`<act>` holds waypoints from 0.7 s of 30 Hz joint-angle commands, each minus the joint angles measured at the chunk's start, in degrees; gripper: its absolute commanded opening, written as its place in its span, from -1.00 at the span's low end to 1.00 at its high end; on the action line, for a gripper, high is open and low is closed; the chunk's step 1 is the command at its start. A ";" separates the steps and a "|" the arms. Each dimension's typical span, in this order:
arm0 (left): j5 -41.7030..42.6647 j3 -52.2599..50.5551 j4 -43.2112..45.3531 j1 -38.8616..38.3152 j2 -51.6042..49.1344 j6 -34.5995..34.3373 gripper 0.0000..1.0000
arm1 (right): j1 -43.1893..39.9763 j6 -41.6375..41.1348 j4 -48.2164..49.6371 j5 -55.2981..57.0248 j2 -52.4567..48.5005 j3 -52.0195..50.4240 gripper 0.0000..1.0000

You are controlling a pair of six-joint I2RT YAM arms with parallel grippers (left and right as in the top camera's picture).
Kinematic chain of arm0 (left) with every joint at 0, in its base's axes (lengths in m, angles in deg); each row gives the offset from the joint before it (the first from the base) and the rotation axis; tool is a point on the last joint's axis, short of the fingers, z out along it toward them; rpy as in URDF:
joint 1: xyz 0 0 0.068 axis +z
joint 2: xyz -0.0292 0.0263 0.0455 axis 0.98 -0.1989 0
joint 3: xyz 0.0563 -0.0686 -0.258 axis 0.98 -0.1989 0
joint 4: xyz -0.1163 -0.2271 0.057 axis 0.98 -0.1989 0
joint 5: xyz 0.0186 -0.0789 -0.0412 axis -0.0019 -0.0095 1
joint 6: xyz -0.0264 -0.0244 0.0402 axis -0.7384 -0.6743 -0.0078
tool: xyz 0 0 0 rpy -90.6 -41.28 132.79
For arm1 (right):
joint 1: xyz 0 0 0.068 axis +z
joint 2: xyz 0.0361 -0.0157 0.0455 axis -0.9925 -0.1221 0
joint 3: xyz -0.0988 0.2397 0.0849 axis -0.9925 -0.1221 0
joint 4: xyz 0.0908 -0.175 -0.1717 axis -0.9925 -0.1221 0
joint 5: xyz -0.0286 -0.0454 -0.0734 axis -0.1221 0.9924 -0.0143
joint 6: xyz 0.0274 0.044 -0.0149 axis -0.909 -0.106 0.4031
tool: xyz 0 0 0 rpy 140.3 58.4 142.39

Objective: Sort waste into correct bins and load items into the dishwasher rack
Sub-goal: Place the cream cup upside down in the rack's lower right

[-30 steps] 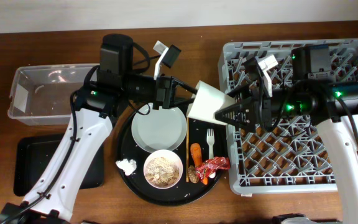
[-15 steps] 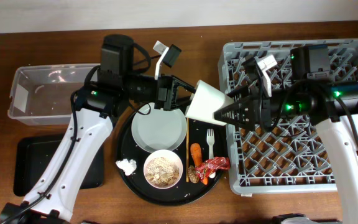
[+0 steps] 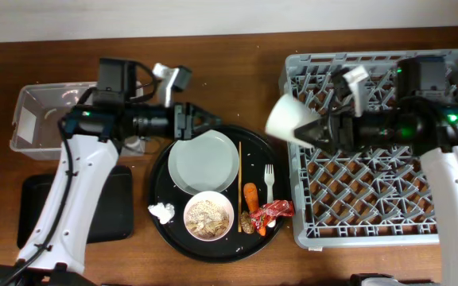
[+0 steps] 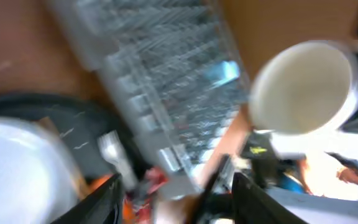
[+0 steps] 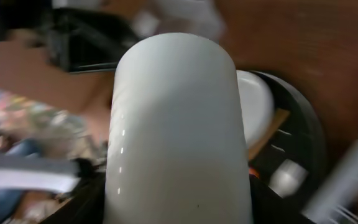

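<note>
1. Cream cup [image 3: 291,119] is the thing in hand in the overhead view. The right tool [image 3: 318,127] pinches it by its closed end, lying sideways at the left rim of the dishwasher rack [image 3: 380,199]. It is probably held this way so that it can be tipped mouth-down among the pegs. The left tool [image 3: 205,121] hangs left of the rack, spread and empty, apart from the cup. Also left of the rack, the round black tray [image 3: 165,238] carries the plate [image 3: 203,161], bowl [image 3: 208,214], fork [image 3: 269,183], chopstick [image 3: 239,187], carrot piece [image 3: 250,195] and red wrapper [image 3: 273,210], none of them sorted yet.
2. Left wrist view, blurred: the left tool's fingers stand apart with nothing between them. The cup's open mouth faces this camera, just beside the rack's wall.
3. Right wrist view: the cup's side fills the frame, clamped in the right tool. The plate shows beyond it, on the same side of the view as the rack.
</note>
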 commanded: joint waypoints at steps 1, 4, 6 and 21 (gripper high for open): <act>-19.15 0.57 -5.27 0.31 0.13 5.11 0.10 | -3.30 -4.15 -0.76 18.27 0.22 4.39 -0.34; -29.62 0.57 -9.44 -0.28 0.13 5.11 0.10 | -5.70 -7.63 -1.66 31.06 0.22 7.04 -0.35; -32.68 0.57 -11.63 -0.42 0.11 5.11 0.10 | -7.10 -9.53 -2.08 37.55 0.22 7.96 -0.38; -33.68 0.55 -13.84 -0.42 0.11 5.09 0.10 | -26.03 -17.81 -12.39 52.37 -6.34 8.00 -0.49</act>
